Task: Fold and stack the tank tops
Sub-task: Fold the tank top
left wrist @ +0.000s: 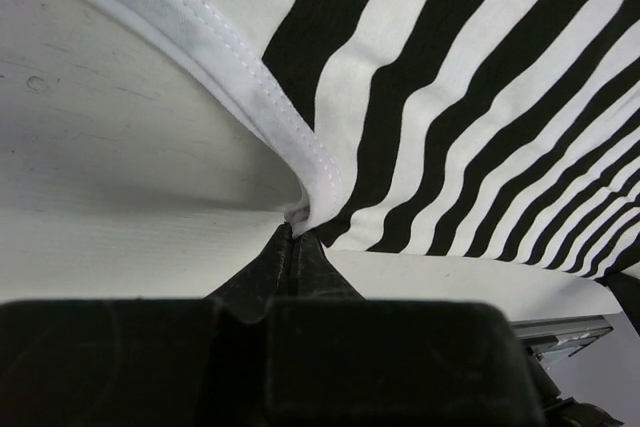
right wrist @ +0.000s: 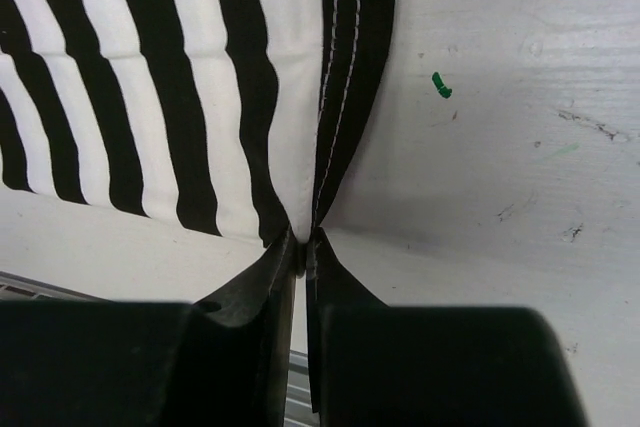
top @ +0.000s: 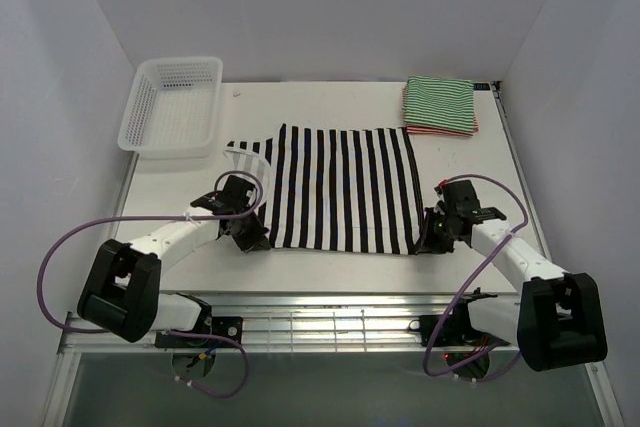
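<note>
White tabletop (top: 300, 107): basket (top: 172, 105) at far-left corner, green top (top: 440, 102) on red top (top: 432, 130) far-right; black-striped top (top: 340, 187) spread centrally, left jaws and right jaws pinching its near corners

Both arms pair white link shells with black joints. The left arm (top: 165, 239), lower left of the overhead frame, ends in a boxy black shoulder housing (top: 120, 287); the right arm (top: 510, 255), lower right, has its twin (top: 560, 319). A purple cable (top: 42, 282) loops off each. The left gripper (left wrist: 293, 237) and right gripper (right wrist: 303, 247) have matte black, wedge-shaped fingers (left wrist: 255, 282) tapering to thin tips.
</note>
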Controlling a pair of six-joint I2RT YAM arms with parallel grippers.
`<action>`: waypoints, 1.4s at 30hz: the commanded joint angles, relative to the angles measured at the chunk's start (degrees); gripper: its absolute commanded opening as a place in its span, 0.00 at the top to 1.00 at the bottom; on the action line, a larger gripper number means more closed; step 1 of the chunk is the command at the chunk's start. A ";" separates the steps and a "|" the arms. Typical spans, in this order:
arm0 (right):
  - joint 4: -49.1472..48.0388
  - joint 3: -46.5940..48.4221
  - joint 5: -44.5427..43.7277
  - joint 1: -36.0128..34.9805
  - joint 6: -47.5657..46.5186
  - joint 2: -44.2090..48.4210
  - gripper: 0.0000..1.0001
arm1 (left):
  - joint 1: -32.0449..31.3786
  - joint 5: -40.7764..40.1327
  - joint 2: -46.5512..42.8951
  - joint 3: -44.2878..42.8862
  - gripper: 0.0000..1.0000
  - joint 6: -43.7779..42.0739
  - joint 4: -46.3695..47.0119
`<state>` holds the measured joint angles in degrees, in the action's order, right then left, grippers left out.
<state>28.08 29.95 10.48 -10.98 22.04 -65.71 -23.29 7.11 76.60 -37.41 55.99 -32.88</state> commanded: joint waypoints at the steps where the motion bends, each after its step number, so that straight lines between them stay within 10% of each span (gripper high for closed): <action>1: 3.30 4.84 0.15 0.00 -1.30 0.41 0.92 | -0.09 -0.17 -2.33 -3.19 1.00 -0.53 -0.78; 42: 1.72 32.01 -3.10 2.55 -2.53 -24.81 0.92 | 5.71 -3.25 26.76 -37.30 1.00 -12.92 -6.49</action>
<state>31.62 58.72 8.01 -8.91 20.51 -89.38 -18.33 4.95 103.57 -72.42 43.92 -39.27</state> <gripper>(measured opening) 0.078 0.011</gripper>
